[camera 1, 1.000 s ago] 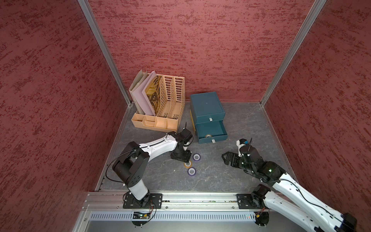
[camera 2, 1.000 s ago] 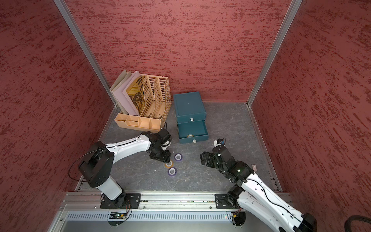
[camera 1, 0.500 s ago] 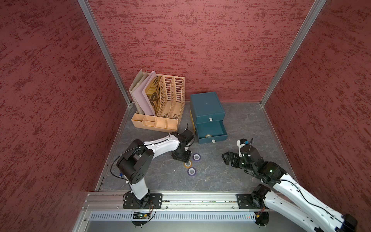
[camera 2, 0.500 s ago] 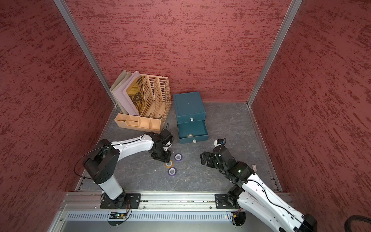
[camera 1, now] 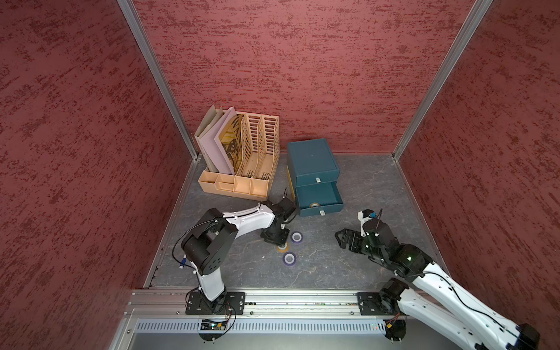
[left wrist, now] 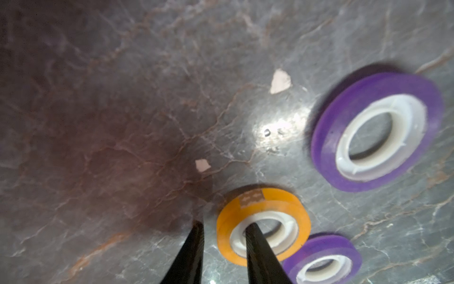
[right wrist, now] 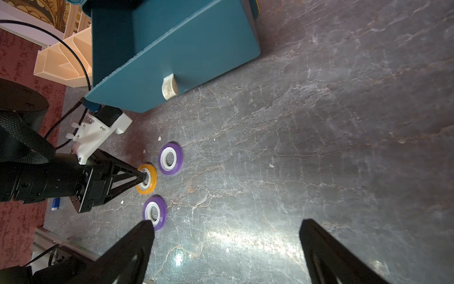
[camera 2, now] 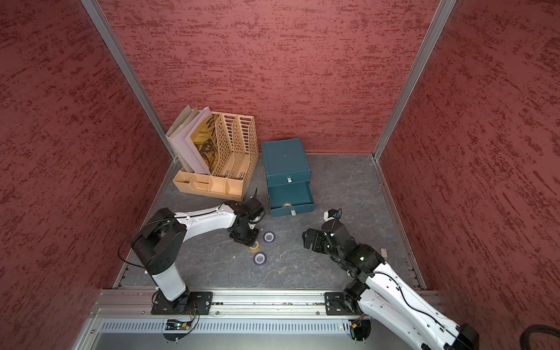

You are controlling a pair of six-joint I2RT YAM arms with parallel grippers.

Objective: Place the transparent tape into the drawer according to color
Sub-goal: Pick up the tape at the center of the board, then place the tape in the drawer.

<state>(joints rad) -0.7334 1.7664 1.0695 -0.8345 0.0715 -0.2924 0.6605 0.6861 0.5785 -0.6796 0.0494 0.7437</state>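
Under the left claw [left wrist: 224, 224]: 1 orange tape roll [left wrist: 270, 204] lies flat on the grey table [left wrist: 122, 98], white core facing up.
Left claw state: narrow; 1 finger [left wrist: 255, 246] is inside the core, the other outside the roll's wall. Whether they already pinch the wall cannot be told.
Beside the left claw: 2 purple rolls lie flat, 1 [left wrist: 326, 137] near it, 1 [left wrist: 348, 248] just beside the orange roll.
Step in hand: likely gripping the orange roll by its wall.
Doing it well: close firmly before lifting, then rise straight up so neither purple roll gets dragged.
Beyond the left claw: teal drawer chest [camera 1: 312, 157]; its open drawer [camera 1: 318, 195] holds 1 roll [camera 1: 314, 205] that looks orange-yellow.
Left arm pose: stretched low and forward, wrist bent so the claw points straight down.
Right claw [right wrist: 226, 233]: wide apart, empty, raised above the table, well apart from the left claw.
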